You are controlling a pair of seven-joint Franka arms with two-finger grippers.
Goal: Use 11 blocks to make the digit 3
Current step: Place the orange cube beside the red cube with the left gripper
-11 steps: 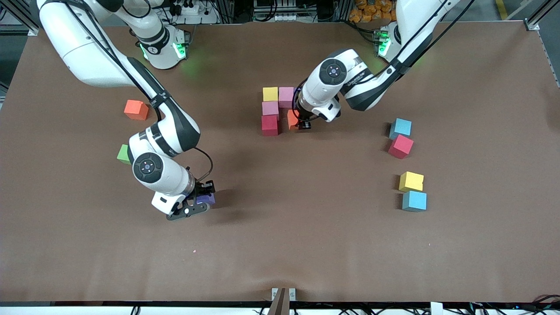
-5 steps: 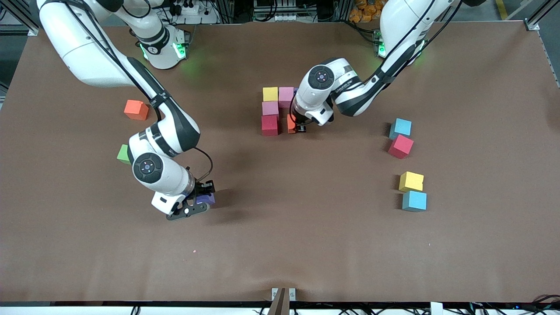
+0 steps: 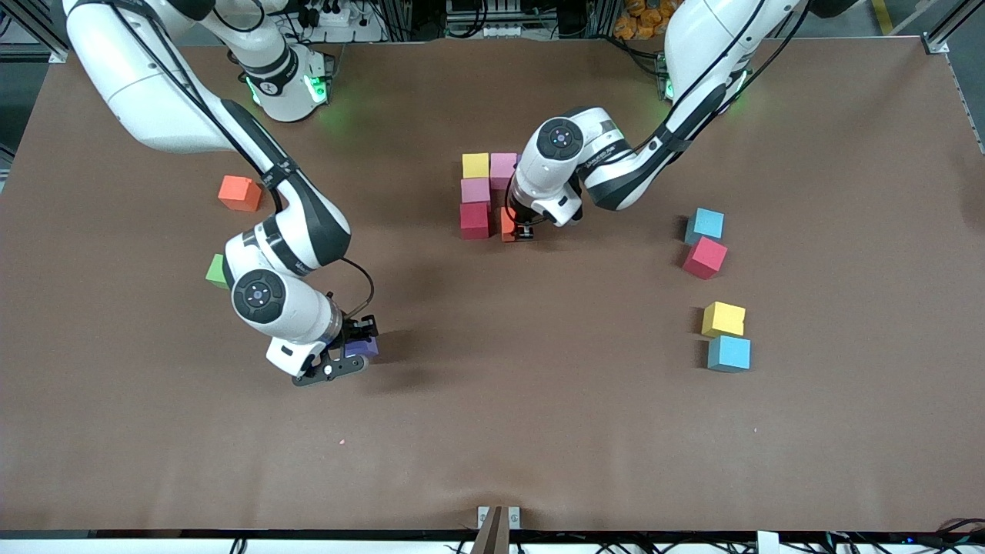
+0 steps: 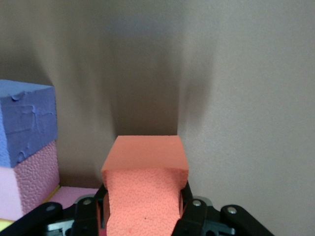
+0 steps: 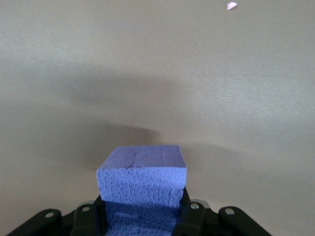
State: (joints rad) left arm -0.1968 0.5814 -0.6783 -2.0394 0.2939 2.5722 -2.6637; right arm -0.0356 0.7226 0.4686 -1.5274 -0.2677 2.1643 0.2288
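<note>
My left gripper [image 3: 522, 228], just above centre frame in the front view, is clamped tight on an orange block [image 3: 507, 224], holding it right beside the red block [image 3: 474, 220] at the near end of the cluster. That cluster, the start of the digit 3, also has a pink block [image 3: 475, 190], a yellow block [image 3: 475, 165] and a second pink block [image 3: 503, 169] touching one another. My left wrist view shows the orange block [image 4: 145, 189] squeezed between my fingers [image 4: 191, 214], with a purple block [image 4: 24, 120] beside pink at the frame's edge.

My right gripper [image 3: 346, 355], lower left of centre, is closed on a purple block [image 3: 362, 348] well above bare table [image 3: 539, 431]; the right wrist view shows it [image 5: 141, 182] pinched in my grasp.

Loose blocks lie at right of frame: light blue [image 3: 706, 225] touching red [image 3: 704, 257], and yellow [image 3: 723, 318] touching another blue [image 3: 729, 353]. At upper left sits a second orange block [image 3: 238, 192], with a green cube [image 3: 217, 271] partly hidden by my right arm.
</note>
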